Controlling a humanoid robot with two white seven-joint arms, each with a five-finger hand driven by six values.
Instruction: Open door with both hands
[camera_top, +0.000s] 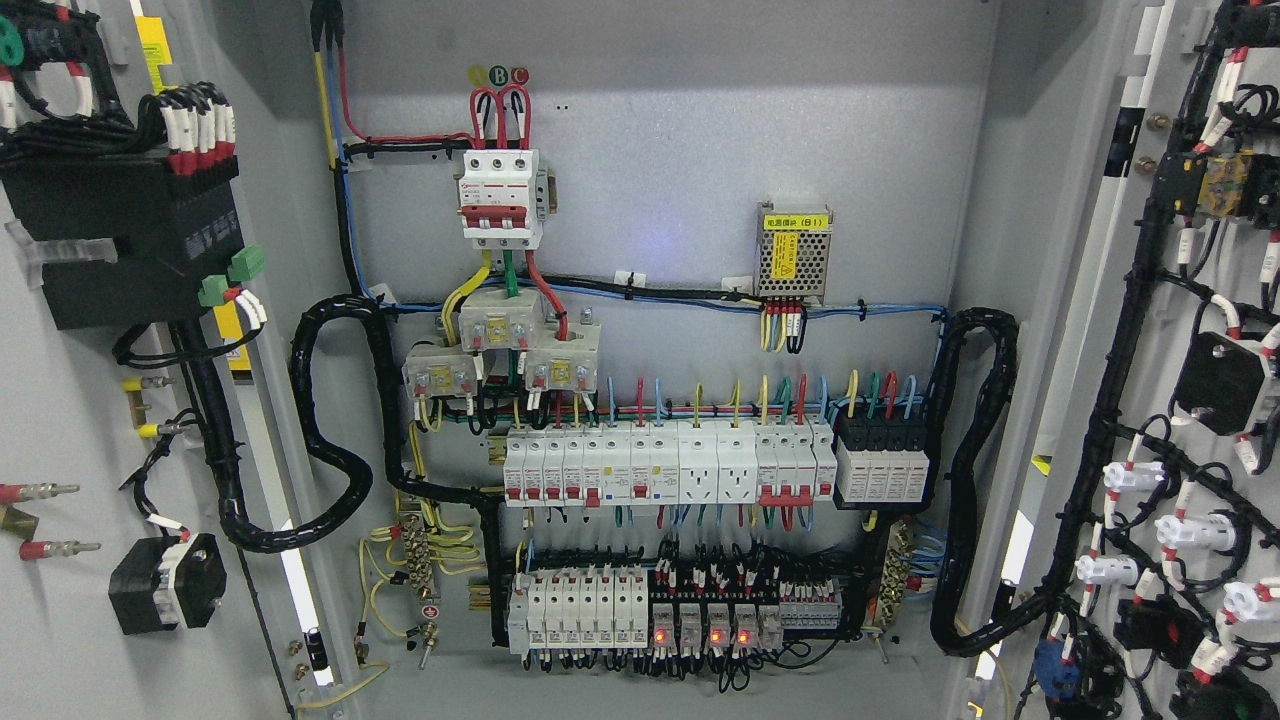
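Observation:
The grey electrical cabinet stands with both doors swung wide. The left door shows its inner face at the picture's left, carrying a black module and wired terminals. At the right, the right door also shows its inner side, with black cable looms and white connectors. Between them the back panel is fully exposed. Neither of my hands nor any arm appears in the head view.
On the panel sit a red-and-white main breaker, a small metal power supply, a row of white breakers and a lower terminal row with red lights. Thick black conduits loop at both sides.

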